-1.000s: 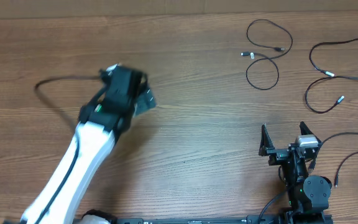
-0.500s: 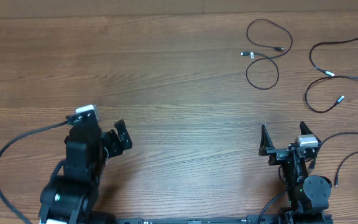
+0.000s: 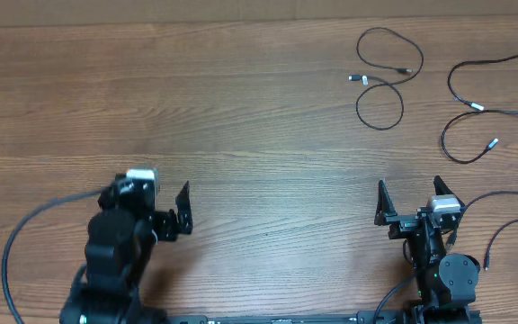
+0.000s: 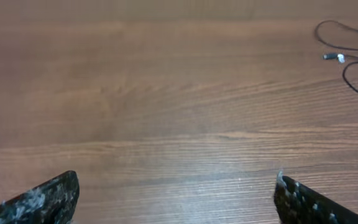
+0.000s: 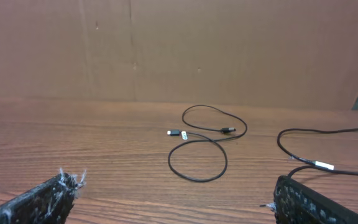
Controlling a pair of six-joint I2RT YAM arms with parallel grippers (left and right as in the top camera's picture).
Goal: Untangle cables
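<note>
Two thin black cables lie at the far right of the table, apart from each other. One cable [image 3: 376,80] forms two small loops with a pale plug at its left end. The other cable [image 3: 475,107] curves along the right edge with silver tips. My left gripper [image 3: 157,191] stands open near the front left, far from both. My right gripper [image 3: 410,191] stands open at the front right, below the cables. In the right wrist view the looped cable [image 5: 199,138] lies ahead of the open gripper [image 5: 176,186], with the second cable [image 5: 323,166] to its right. The left wrist view shows the looped cable [image 4: 353,50] far off, and its gripper [image 4: 176,186] holds nothing.
A third black cable curls at the front right beside the right arm, and robot wiring [image 3: 16,243] arcs at the front left. A brown wall [image 5: 179,50] rises behind the wooden table [image 3: 259,135].
The left arm has drawn back from the middle left of the table to the front edge, gripper still open. The right arm and the cables have not moved.
</note>
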